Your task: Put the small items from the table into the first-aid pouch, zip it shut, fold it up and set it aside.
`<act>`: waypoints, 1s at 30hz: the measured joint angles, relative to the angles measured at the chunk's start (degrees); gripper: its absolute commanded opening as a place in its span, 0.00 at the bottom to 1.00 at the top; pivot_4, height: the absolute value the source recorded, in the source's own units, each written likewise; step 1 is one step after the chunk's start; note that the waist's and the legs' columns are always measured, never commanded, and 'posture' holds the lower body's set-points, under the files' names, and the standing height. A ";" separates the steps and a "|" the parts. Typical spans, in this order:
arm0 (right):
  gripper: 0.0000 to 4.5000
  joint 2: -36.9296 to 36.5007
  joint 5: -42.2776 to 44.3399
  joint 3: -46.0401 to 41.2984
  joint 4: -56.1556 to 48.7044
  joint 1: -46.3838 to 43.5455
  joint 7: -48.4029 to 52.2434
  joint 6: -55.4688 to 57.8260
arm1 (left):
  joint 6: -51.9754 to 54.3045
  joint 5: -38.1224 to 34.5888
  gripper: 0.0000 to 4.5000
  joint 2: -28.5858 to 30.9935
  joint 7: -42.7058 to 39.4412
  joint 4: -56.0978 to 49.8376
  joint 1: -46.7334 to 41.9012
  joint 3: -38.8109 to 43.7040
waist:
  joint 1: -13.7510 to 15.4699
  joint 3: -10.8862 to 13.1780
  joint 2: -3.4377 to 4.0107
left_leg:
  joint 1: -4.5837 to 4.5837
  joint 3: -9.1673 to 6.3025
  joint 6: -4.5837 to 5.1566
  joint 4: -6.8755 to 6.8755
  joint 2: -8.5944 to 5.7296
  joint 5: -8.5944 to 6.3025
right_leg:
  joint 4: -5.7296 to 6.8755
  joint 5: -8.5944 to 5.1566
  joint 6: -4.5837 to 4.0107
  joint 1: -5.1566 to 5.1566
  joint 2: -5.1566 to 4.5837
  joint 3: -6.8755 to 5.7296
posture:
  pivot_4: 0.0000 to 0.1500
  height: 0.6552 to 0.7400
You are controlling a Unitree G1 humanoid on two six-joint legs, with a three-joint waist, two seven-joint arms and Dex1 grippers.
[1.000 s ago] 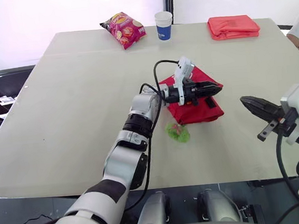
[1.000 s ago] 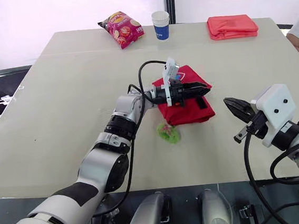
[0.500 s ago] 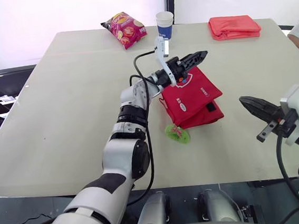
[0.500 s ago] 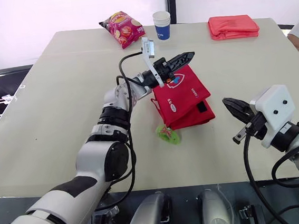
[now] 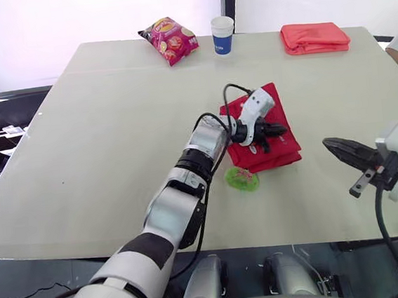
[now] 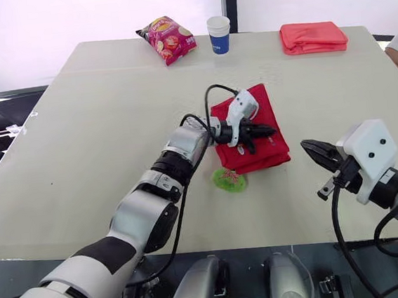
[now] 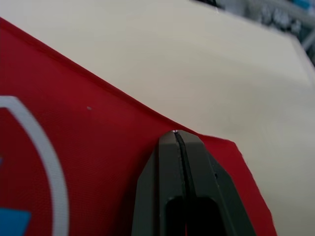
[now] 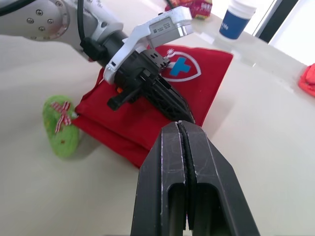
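Though closed, left tool (image 5: 280, 128) atop folded pouch (image 5: 284, 152).

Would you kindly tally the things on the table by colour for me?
Red: 2, the first-aid pouch and a folded bundle
Green: 1, a small packet
Pink: 1, a snack bag
Blue and white: 1, a cup
Total: 5

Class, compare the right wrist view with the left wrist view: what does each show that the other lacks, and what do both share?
Right wrist view: a green item with a red bow, a paper cup, and the right pincer, shut. Left wrist view: the table's edge with blurred clutter beyond it. Both: the red pouch, the table, and the left pincer, shut, over the pouch.
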 measured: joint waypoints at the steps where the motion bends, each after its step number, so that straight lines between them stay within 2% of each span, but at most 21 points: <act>1: 0.00 -0.51 0.47 -0.34 0.03 0.66 0.12 0.00 | -1.24 1.30 0.01 0.18 -0.24 0.61 0.11 -0.62 | 0.01 -0.15 -0.01 | 0.01 -0.01 0.02 0.00 0.00 -0.01 | -0.01 0.00 0.00 0.01 0.00 0.00 | 1.00 0.99; 5: 0.00 -0.76 1.43 -0.16 0.02 0.77 -0.46 0.04 | -4.40 2.67 0.01 0.16 0.52 2.66 0.36 -0.67 | -0.09 -0.74 -0.35 | 0.20 -0.01 0.16 0.00 0.06 -0.09 | -0.03 0.00 0.00 0.20 -0.01 0.02 | 1.00 0.99; 7: 0.00 -0.05 3.27 1.09 0.23 -0.39 -2.78 1.38 | -4.73 0.25 0.01 0.60 -1.14 2.00 1.74 2.95 | -0.28 -0.79 -0.38 | 0.22 0.00 0.16 -0.01 0.12 -0.10 | -0.01 0.00 -0.01 0.20 -0.03 0.10 | 1.00 0.99; 8: 0.12 1.85 4.97 1.90 1.30 -2.43 -5.25 2.88 | -3.44 -2.88 0.00 1.54 -3.36 -0.26 3.66 5.83 | -0.56 -0.78 -0.37 | 0.13 0.01 0.14 0.00 0.20 -0.09 | 0.01 0.00 -0.02 0.07 -0.12 0.25 | 1.00 0.99; 9: 0.18 2.10 5.17 1.96 1.51 -2.63 -5.68 3.07 | -3.26 -3.34 0.00 1.68 -3.76 -0.49 3.91 6.22 | -0.53 -0.78 -0.36 | 0.07 0.00 0.06 0.00 0.20 -0.04 | 0.03 0.00 -0.02 0.01 -0.13 0.27 | 1.00 0.99; 10: 0.31 2.68 6.49 3.17 3.17 -4.53 -7.81 4.36 | -0.80 -6.12 0.00 3.21 -5.89 -5.08 6.42 8.03 | -0.63 -0.75 -0.34 | -0.11 0.01 -0.10 0.00 0.20 0.05 | 0.06 0.00 -0.04 -0.21 -0.10 0.32 | 1.00 0.99; 12: 0.47 4.52 7.90 5.04 5.47 -7.99 -10.44 6.48 | 2.50 -8.55 0.12 5.96 -7.48 -11.83 9.69 9.43 | -1.22 -0.72 -0.36 | -0.14 0.00 -0.13 -0.02 0.23 0.07 | 0.04 0.01 -0.04 -0.26 -0.13 0.39 | 1.00 0.99; 13: 0.60 6.45 8.82 6.71 8.16 -11.99 -12.96 8.47 | 5.30 -10.75 0.20 8.92 -8.43 -18.30 12.70 10.63 | -2.00 -0.66 -0.32 | -0.15 0.02 -0.15 -0.05 0.23 0.08 | 0.08 0.02 -0.06 -0.33 -0.14 0.50 | 1.00 0.99; 15: 0.83 8.37 9.71 8.90 15.85 -18.73 -17.58 12.79 | 11.10 -15.13 0.41 14.84 -9.03 -31.82 18.09 13.64 | -1.85 -0.57 -0.16 | -0.14 0.00 -0.17 -0.06 0.20 0.09 | 0.10 0.02 -0.06 -0.38 -0.16 0.52 | 1.00 0.99; 16: 0.91 8.43 9.71 8.93 16.58 -19.19 -17.88 13.15 | 11.72 -15.57 0.48 15.32 -8.98 -33.05 18.47 14.04 | -1.75 -0.54 -0.11 | -0.16 0.00 -0.17 -0.05 0.20 0.09 | 0.10 0.02 -0.06 -0.39 -0.16 0.53 | 1.00 0.99; 17: 1.00 8.75 9.91 10.73 20.56 -22.91 -18.56 14.74 | 14.48 -17.56 0.58 18.01 -8.37 -39.57 21.39 15.97 | -1.63 -0.54 -0.09 | -0.16 0.00 -0.17 -0.05 0.18 0.09 | 0.10 0.02 -0.06 -0.39 -0.16 0.52 | 1.00 0.99; 18: 1.00 9.48 9.97 12.24 25.34 -27.17 -19.06 16.28 | 17.32 -19.94 0.73 20.88 -7.90 -46.34 24.82 17.65 | -1.58 -0.54 -0.07 | -0.16 -0.02 -0.17 -0.06 0.14 0.09 | 0.08 0.02 -0.06 -0.38 -0.14 0.49 | 1.00 0.99; 19: 1.00 9.65 9.94 12.53 26.84 -28.13 -19.20 16.68 | 18.13 -20.73 0.78 21.51 -7.84 -48.15 25.71 18.17 | -1.39 -0.54 -0.07 | -0.16 -0.01 -0.16 -0.05 0.14 0.09 | 0.08 0.02 -0.05 -0.38 -0.15 0.49 | 1.00 0.99; 21: 1.00 10.42 10.41 15.66 34.24 -34.44 -18.59 19.69 | 21.68 -24.29 0.97 25.46 -6.89 -56.23 31.25 20.69 | -1.61 -0.51 -0.05 | -0.18 0.06 -0.15 -0.04 0.06 0.08 | 0.10 0.03 -0.03 -0.40 -0.09 0.53 | 1.00 0.99; 25: 1.00 8.81 8.23 20.89 48.72 -42.12 -13.38 20.89 | 24.93 -28.81 0.99 30.86 -5.43 -66.84 39.44 25.02 | -1.67 -0.49 -0.03 | -0.15 0.05 -0.15 -0.05 0.05 0.08 | 0.08 0.03 -0.04 -0.39 -0.07 0.50 | 1.00 0.99; 30: 1.00 5.94 2.80 31.29 64.68 -47.88 -1.70 17.98 | 25.92 -31.92 0.99 33.06 -2.08 -71.05 43.99 28.46 | -1.43 -0.48 -0.02 | -0.15 0.01 -0.14 -0.06 0.03 0.08 | 0.06 0.03 -0.04 -0.36 -0.05 0.42 | 1.00 0.99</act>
